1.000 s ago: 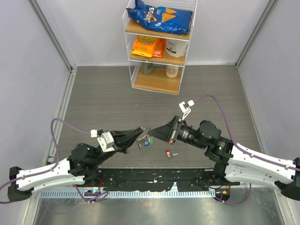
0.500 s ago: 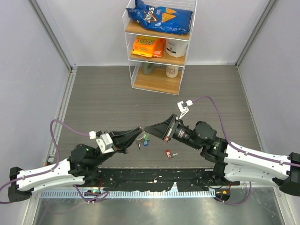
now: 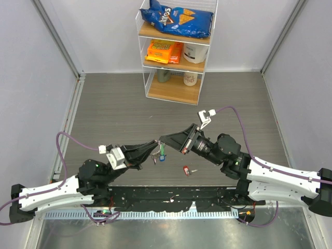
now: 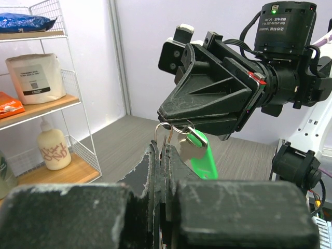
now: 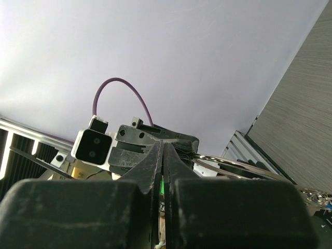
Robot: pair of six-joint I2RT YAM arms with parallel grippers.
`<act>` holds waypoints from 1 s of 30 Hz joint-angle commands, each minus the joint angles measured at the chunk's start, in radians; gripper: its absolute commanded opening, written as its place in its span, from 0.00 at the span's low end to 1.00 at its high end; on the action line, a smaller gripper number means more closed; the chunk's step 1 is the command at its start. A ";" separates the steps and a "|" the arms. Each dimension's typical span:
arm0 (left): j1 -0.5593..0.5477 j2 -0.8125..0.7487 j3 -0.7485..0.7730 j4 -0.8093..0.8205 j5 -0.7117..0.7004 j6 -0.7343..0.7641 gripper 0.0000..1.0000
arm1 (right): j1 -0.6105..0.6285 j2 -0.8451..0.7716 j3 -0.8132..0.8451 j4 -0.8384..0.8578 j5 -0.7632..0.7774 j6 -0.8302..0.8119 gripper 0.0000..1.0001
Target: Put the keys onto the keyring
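Hanging in the air over the near middle of the table (image 3: 114, 109), the keyring (image 4: 174, 126) sits where the two claws meet.

Left gripper (image 4: 162, 158): jaws fully closed. The ring's wire rises from between its tips, so I judge it to be pinching the ring.

Right gripper (image 3: 162, 140): jaws likewise fully closed, its tip bearing on the top of the ring. Whether it clamps the wire or only presses against it cannot be told.

The green key (image 4: 199, 155) dangles from the ring just right of the left tips. A blue key (image 3: 162, 158) hangs beside it in the overhead view, but its attachment is too small to confirm. The red key (image 3: 185, 169) lies on the table, near and to the right of the claws, not on the ring.

Risks, as judgement:
1. The wire is thin and the pinch narrow. A push or twist from the right claw could lever the ring out of the left tips, dropping ring and keys to the table.
2. With two closed claws tip to tip, a misaligned pull would load the ring and could spring its coil and shed a hanging key.
3. If the right claw lets go to fetch the red key, the ring depends on one grip. The dangling keys could then turn it out of line.
4. The red key lies flat and is small, so a grasp may scrape the table or miss.
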 commanded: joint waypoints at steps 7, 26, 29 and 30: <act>0.003 0.005 0.000 0.116 0.007 0.017 0.00 | 0.006 0.029 0.021 0.084 0.023 0.040 0.06; 0.001 0.021 0.000 0.138 0.015 0.012 0.00 | 0.009 0.058 0.015 0.122 0.025 0.072 0.06; 0.003 0.023 0.002 0.139 0.015 0.012 0.00 | 0.010 0.060 0.017 0.122 0.029 0.073 0.06; 0.001 0.024 0.002 0.141 0.013 0.012 0.00 | 0.012 0.061 0.017 0.124 0.029 0.075 0.06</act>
